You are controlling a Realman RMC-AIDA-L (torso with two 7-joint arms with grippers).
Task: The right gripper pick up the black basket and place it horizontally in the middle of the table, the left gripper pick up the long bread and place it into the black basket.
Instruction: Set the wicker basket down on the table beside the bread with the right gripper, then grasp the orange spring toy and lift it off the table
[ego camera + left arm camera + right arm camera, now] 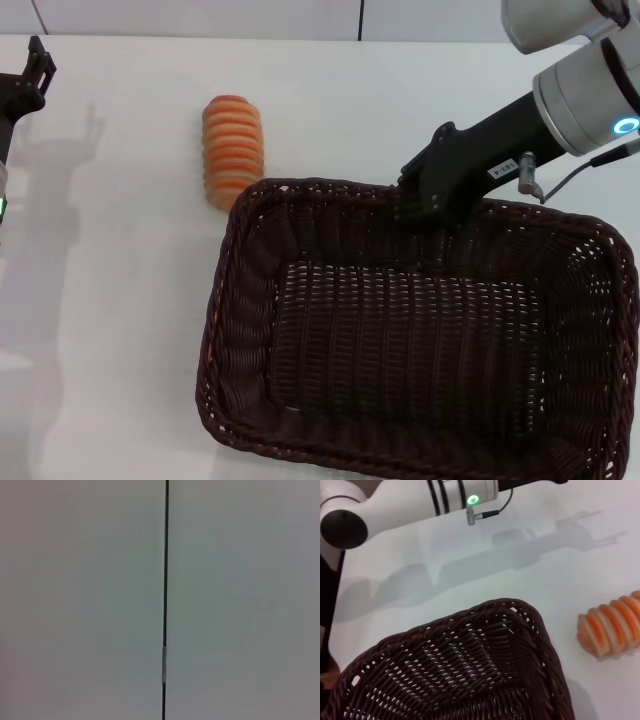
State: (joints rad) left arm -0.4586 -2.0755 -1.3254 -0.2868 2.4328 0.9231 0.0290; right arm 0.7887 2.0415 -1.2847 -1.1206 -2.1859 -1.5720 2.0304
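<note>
The black basket (236, 300) lies at the near right of the white table (110, 320), slightly skewed, its near edge cut off by the frame. My right gripper (424, 208) reaches down from the upper right and is shut on the basket's far rim. The right wrist view shows one basket corner (530, 625). The long bread (232, 150) lies on the table just beyond the basket's far left corner, apart from it. It also shows in the right wrist view (612, 627). My left gripper (36, 66) hangs at the far left edge, open and empty, well away from the bread.
The left arm's white tube with its green light (472, 500) crosses the top of the right wrist view. The left wrist view shows only a pale surface with a thin dark seam (165, 580). Bare tabletop lies left of the basket.
</note>
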